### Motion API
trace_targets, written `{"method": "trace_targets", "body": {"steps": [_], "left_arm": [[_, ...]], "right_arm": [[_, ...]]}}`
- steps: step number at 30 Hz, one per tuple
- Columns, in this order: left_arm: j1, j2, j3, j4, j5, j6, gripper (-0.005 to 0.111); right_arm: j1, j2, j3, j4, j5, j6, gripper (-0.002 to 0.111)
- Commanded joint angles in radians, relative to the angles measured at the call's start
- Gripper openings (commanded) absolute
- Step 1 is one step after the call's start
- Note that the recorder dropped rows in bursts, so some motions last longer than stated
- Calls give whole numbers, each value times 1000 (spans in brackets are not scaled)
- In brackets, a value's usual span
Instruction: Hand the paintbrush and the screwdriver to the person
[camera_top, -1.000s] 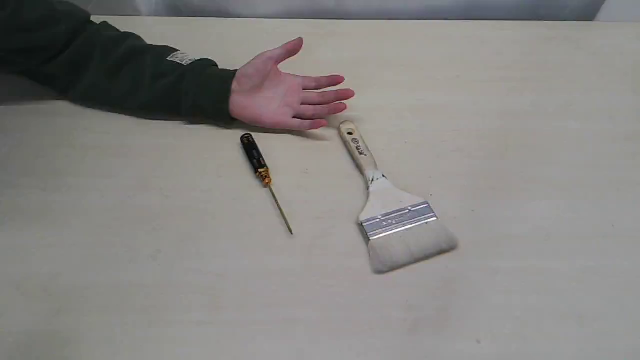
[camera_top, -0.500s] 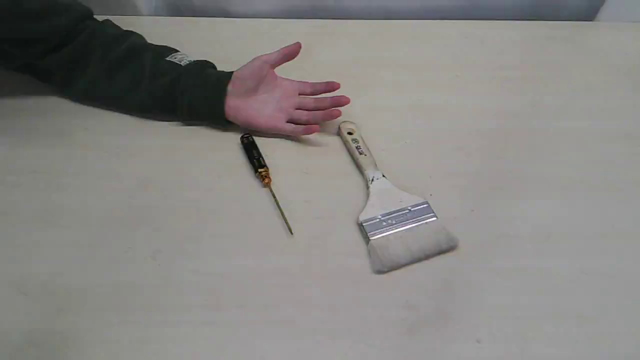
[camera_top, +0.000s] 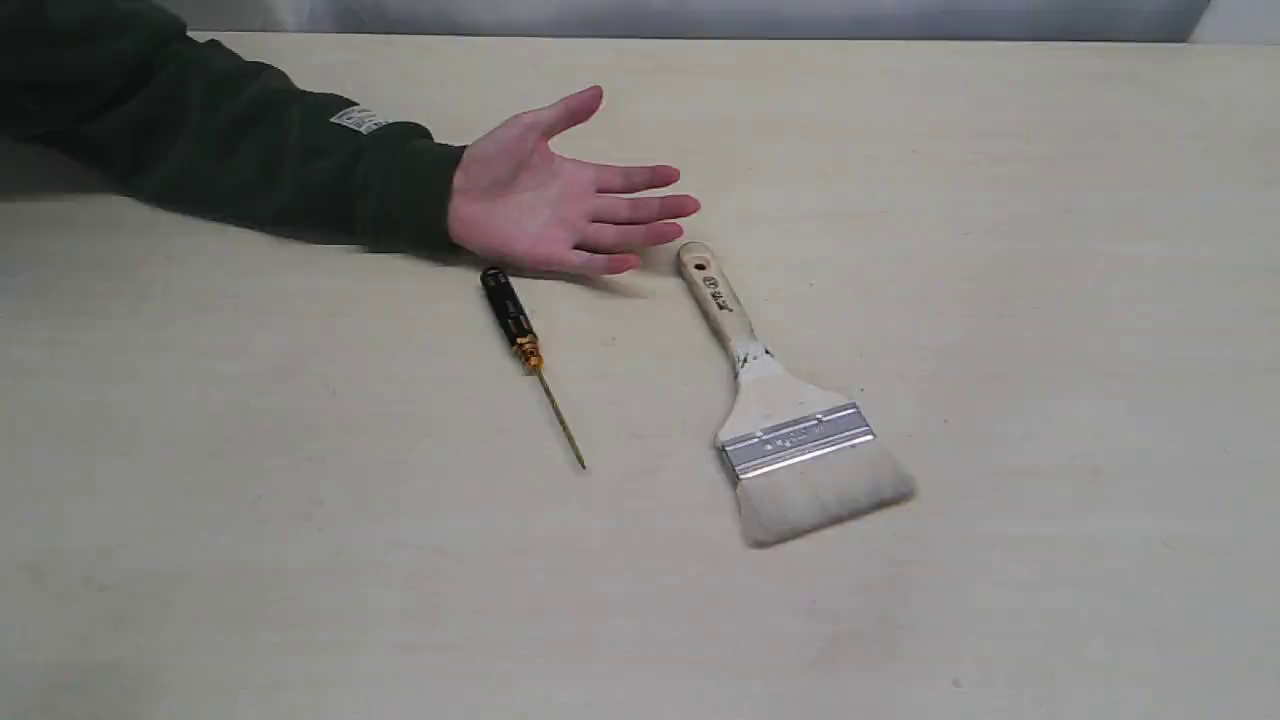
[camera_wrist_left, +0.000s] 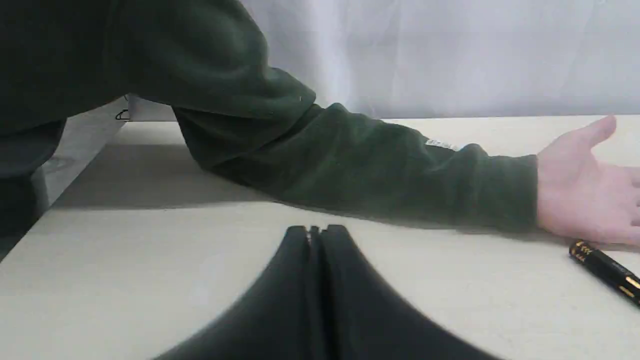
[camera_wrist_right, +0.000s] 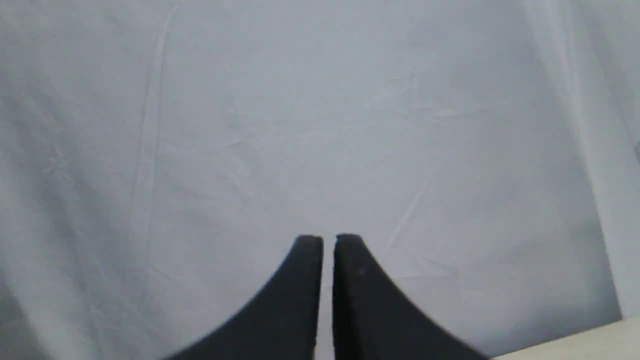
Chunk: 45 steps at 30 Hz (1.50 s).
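We are looking at the left gripper (camera_wrist_left: 315, 230) hovering low over the table (camera_top: 1000, 250), its jaws pressed together and empty. Only the butt of the screwdriver (camera_top: 512, 315) is showing in its camera, off to the side of the jaws rather than dead ahead, so we are judging this arm the nearer one. On the dark green sleeve (camera_top: 250, 140) a small white label (camera_top: 360, 119) is showing, its print too small to read. The person's hand (camera_top: 560, 205) is lying palm up. The screwdriver is lying just beside it at about 7 o'clock, with its handle pointing to 11 and its tip to 5. The paintbrush (camera_top: 790, 430) is lying at the hand's 4 o'clock on the same 11-to-5 axis, its holed end near the hand, and a dark stamp on the handle is beyond our reading. The right gripper (camera_wrist_right: 327, 240), closed on nothing, is facing only grey cloth (camera_wrist_right: 300, 125).
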Motion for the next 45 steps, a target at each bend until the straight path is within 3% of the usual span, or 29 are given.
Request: {"method": "trace_targets", "body": {"steps": [1,5,8,10,14,27,31,38,41,45], "left_arm": [[-8,-2,2,-2,-13,-2,0],[-8,-2,2,-2,-13,-2,0],[-8,-2,2,-2,-13,-2,0],[-8,-2,2,-2,-13,-2,0],[-8,-2,2,-2,-13,-2,0],[-8,-2,2,-4,-8,-2,0],[-8,-2,2,-4,-8,-2,0],[-8,-2,2,-4,-8,-2,0],[-8,-2,2,-4,-8,-2,0],[-8,-2,2,-4,-8,-2,0]], "right_arm": [[1,113,-146,2,110,-25,5],[1,271,-298,95,217,-78,5],[1,380,-397,298,272,-284,5],[1,477,-467,447,372,-526,5],[1,640,-580,571,538,-682,5],[12,973,-652,453,564,-754,5],[139,1069,-652,272,486,-689,5],[387,1245,-652,-133,305,-309,5],[432,1333,-652,-261,297,-173,5],[442,1467,-663,-265,301,-144,11]]}}
